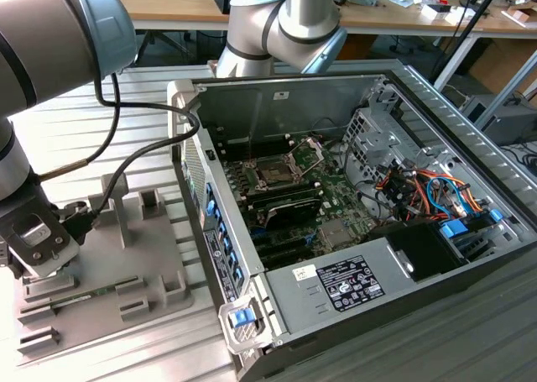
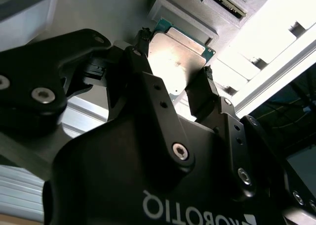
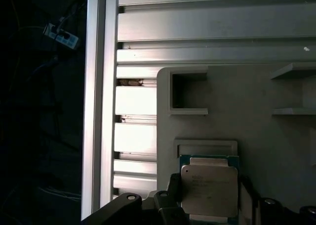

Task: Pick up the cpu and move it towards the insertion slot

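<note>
The cpu (image 2: 173,57) is a thin square chip with a pale silver top and a green rim. My gripper (image 2: 175,61) is shut on it, one black fingertip (image 2: 142,43) against each of two opposite edges. In the first wrist view the cpu (image 3: 209,188) sits just off a shallow square recess (image 3: 205,147) in the grey fixture plate. In the exterior view my gripper (image 1: 38,260) hangs low over that plate, far to the exterior view's left of the open computer case. The insertion slot (image 1: 275,174) is on the motherboard inside the case, with its metal bracket (image 1: 310,151) swung open.
The grey fixture plate (image 1: 143,256) has raised blocks and a green memory stick (image 1: 75,298). The case's side wall (image 1: 214,231) stands between the plate and the motherboard. Inside the case are black memory slots (image 1: 289,210), a drive cage (image 1: 369,130) and cable bundles (image 1: 419,189). Ribbed aluminium table (image 3: 163,47).
</note>
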{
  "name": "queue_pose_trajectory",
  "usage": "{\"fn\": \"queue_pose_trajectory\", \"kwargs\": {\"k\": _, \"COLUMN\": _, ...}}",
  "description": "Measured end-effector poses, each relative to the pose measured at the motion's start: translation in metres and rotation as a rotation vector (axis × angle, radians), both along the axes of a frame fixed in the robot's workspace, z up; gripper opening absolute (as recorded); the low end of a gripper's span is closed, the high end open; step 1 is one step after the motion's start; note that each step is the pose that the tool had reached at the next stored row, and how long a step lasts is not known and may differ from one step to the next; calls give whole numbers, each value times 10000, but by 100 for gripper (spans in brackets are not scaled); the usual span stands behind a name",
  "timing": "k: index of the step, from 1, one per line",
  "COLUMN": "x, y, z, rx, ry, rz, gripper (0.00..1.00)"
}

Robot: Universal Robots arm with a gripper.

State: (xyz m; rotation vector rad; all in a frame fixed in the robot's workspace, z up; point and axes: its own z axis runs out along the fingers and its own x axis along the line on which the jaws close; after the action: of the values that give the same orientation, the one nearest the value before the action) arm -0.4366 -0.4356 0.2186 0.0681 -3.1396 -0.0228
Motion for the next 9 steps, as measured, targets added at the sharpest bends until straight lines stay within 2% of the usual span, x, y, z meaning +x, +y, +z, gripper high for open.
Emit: {"fn": "queue_pose_trajectory", "kwargs": {"k": 9, "x": 0, "y": 0, "z": 44, "rx": 0, "ry": 0, "rz": 0, "gripper": 55}}
